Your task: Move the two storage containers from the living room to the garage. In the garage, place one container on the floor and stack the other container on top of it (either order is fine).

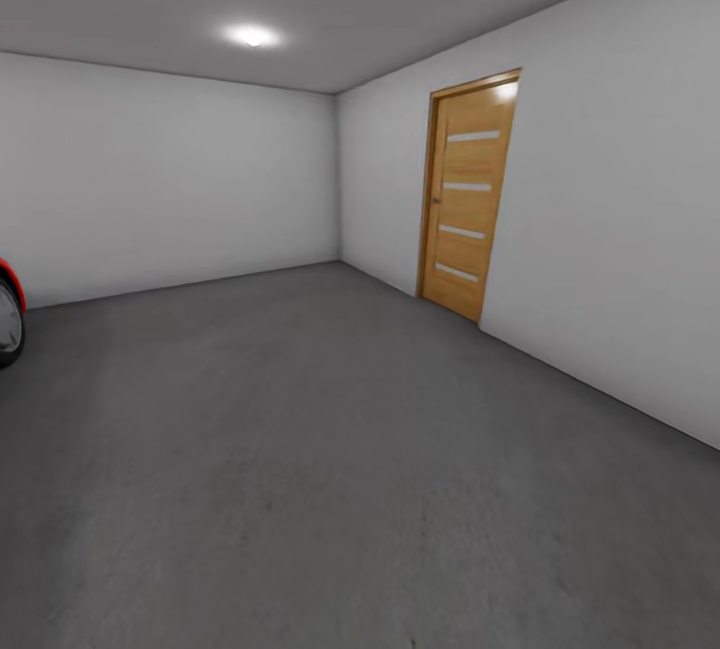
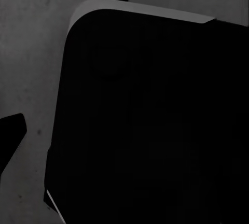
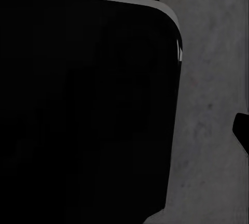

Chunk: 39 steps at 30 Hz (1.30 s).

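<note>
Room: garage, dark grey floor (image 1: 330,469), white walls.
Door (image 1: 468,194): wooden, closed.
Car (image 1: 8,314): red, at edge.
Fingers: state cannot be told.

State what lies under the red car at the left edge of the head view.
Under the car, its dark wheel rests on the grey floor. The frame edge cuts off the rest beneath it.

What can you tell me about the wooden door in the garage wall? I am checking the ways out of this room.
The light-brown wooden door is tall and narrow, with four pale horizontal strips across its panel and a matching wooden frame. It is shut, upright and flush in the plain white right-hand wall, near the far corner. Its bottom edge meets the dark grey mottled floor. A small handle seems to sit on its left edge.
</note>
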Tool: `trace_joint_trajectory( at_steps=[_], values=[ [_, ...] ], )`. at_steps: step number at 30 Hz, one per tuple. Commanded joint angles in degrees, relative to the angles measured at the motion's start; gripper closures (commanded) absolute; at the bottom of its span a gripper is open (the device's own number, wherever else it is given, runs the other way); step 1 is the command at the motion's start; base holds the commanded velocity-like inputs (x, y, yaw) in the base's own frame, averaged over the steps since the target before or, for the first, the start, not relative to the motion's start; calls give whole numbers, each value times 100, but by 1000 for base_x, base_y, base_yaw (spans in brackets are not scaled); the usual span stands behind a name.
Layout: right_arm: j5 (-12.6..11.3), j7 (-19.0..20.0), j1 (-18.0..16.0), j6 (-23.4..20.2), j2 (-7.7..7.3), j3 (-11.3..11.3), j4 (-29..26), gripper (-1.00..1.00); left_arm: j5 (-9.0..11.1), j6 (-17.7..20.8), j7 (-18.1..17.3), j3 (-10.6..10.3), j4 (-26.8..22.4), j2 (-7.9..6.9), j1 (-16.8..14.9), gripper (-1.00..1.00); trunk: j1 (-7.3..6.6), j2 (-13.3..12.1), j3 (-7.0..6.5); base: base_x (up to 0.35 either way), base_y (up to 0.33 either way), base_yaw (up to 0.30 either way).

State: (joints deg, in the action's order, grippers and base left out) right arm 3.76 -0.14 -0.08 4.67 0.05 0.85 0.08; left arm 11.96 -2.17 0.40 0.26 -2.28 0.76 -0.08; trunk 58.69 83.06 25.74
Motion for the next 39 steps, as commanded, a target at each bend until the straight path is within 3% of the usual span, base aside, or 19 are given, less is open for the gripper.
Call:
trace_joint_trajectory(
  at_steps=[1, 39],
  values=[
    [38, -2, -1, 17, -2, 12, 1, -100, 34, -13, 4, 0, 1, 2, -1, -100, 3, 2, 4, 325, 0, 0],
    [37, -3, -1, 17, 4, 12, 1, -100, 34, -11, 4, -8, 1, -3, -1, -100, 3, 2, 4, 324, 0, 0]
  ],
)
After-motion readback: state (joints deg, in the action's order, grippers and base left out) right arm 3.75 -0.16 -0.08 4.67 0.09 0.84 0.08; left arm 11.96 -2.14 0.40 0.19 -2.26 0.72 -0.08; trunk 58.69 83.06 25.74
